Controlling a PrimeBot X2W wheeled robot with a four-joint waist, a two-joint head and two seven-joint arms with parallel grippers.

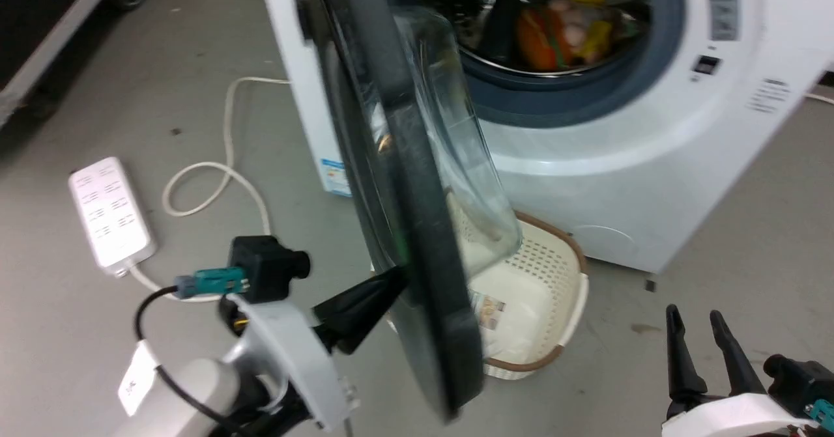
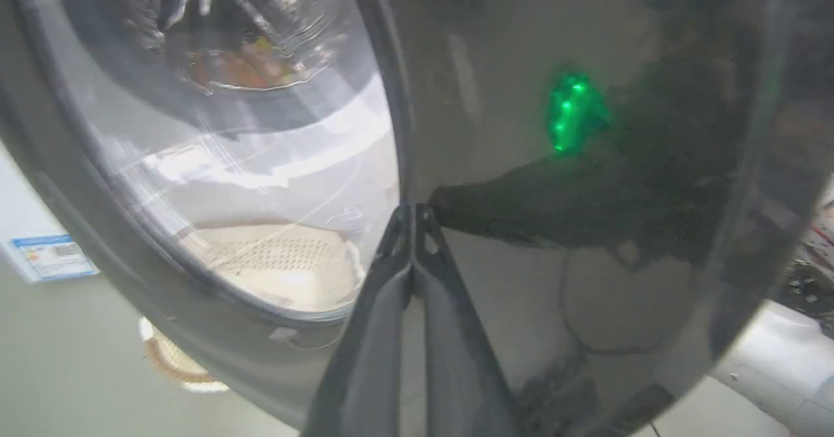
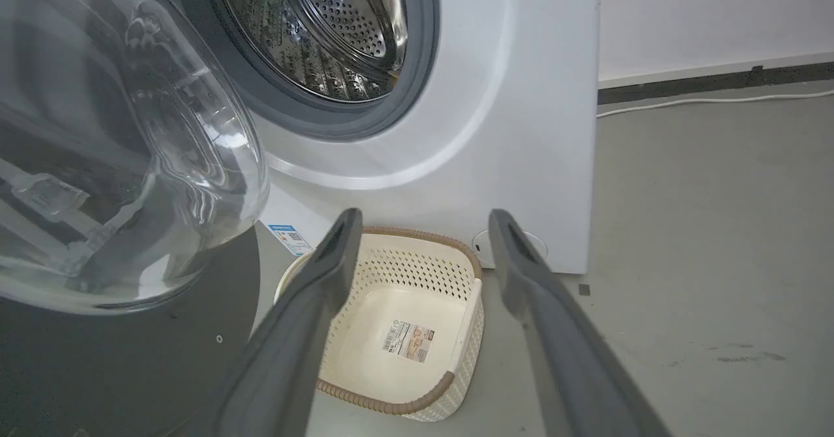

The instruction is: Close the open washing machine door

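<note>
Left gripper (image 1: 394,274), fingers pressed together and empty, is touching the outer rim of the door (image 1: 417,163) (standing half open, edge-on). Washer (image 1: 651,163) is lying beyond it, rightward; right gripper (image 1: 692,313) is hovering farther off, fingers spread.

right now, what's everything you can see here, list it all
washing machine: one, white, straight ahead
washing machine door: one, black rim and clear glass, swung open at the machine's left side
clothes: a bundle, orange and yellow, inside the drum
laundry basket: one, cream, on the floor before the machine
power strip: one, white, floor at left
cable: one, cream, looped beside the strip
left tool: one, dark, shut, tips against the door's rim
right tool: one, dark, open, lower right
</note>
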